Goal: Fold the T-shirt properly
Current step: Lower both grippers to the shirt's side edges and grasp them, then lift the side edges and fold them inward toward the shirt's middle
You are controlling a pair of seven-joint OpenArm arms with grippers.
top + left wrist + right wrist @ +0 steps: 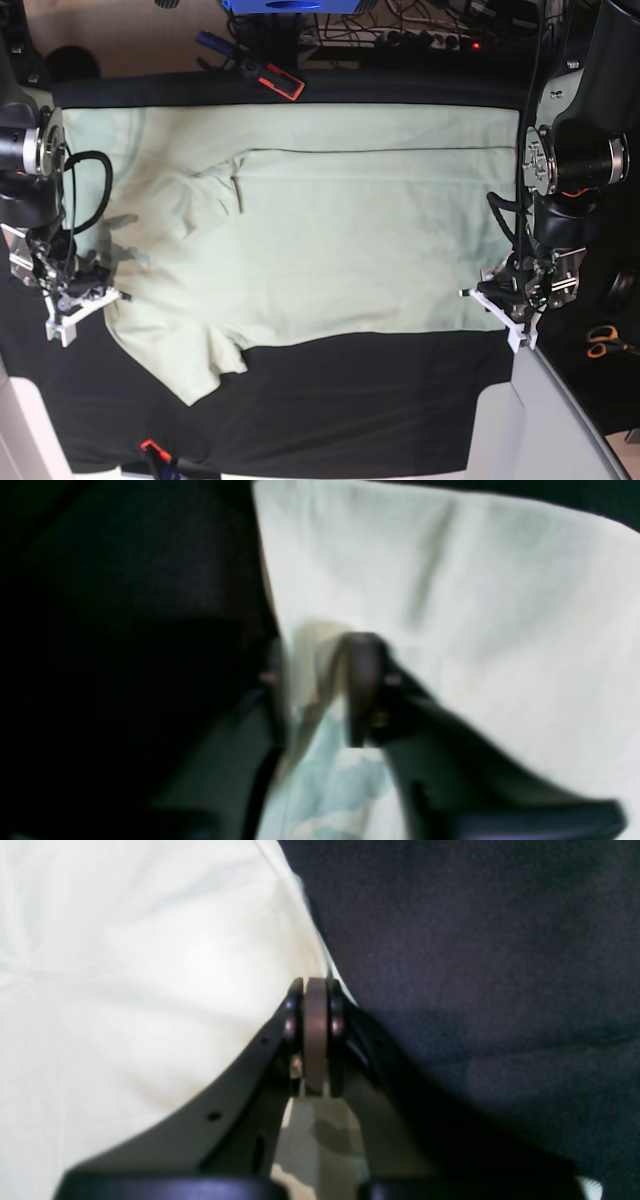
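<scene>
Overhead base view: the T-shirt (320,230), pale mint green, lies spread flat on the black table covering (350,400) and fills most of its upper part. One long fold line runs across the T-shirt near its far edge, and a short sleeve (195,365) projects from its near edge toward the viewer's left. The covering is bare along the T-shirt's near side.

The left gripper (505,292) sits at the T-shirt's edge on the view's right, at the near corner. Left wrist view: the left gripper's fingers (362,680) are closing over a bunched fold of the pale cloth (450,605), which passes between them and down toward the camera; the picture is blurred, but the cloth is not yet pinched.

The right gripper (85,290) sits at the T-shirt's opposite edge, on the view's left, near the sleeve. Right wrist view: the right gripper (315,1000) has its jaws pressed together at the very border of the cloth (125,990), where white fabric meets the dark covering (475,965). Whether any fabric lies between the pads cannot be told.

A pair of scissors (605,343) lies off the T-shirt, beyond the left gripper.
</scene>
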